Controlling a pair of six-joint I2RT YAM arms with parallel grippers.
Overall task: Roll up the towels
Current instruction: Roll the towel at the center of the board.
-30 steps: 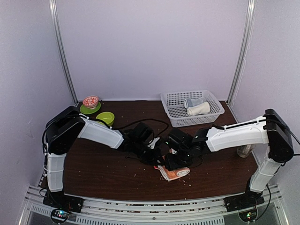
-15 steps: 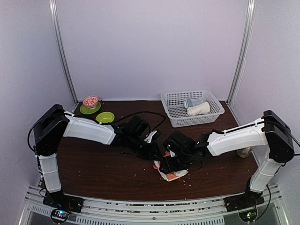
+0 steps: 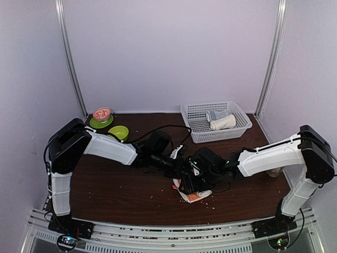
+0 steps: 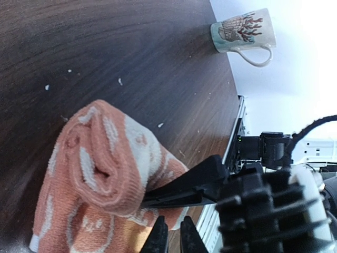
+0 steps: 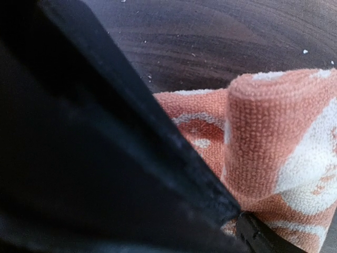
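Note:
The orange-red towel [image 3: 194, 196] with white circles lies on the brown table near its front, one end rolled up [image 4: 100, 163], the rest flat beneath. My right gripper [image 3: 188, 184] stands open over it; one black finger [image 4: 189, 184] lies along the roll's side, and the roll [image 5: 274, 142] sits free beside that finger. My left gripper [image 3: 183, 166] hovers just behind the towel, its fingertips [image 4: 160, 237] shut with nothing between them. The cream-white towel [image 3: 224, 123] lies rolled in the white basket [image 3: 195, 134] at the back right.
A pale grey-blue cloth bundle [image 3: 215, 115] shares the basket. A patterned mug [image 4: 245, 31] stands by the table's right edge. A green bowl [image 3: 118, 132] and a red-patterned bowl [image 3: 101, 114] on a green plate sit back left. Crumbs dot the table.
My right gripper's jaws have spread and it has barely moved over the towel. My left gripper has moved right, closer to the right one.

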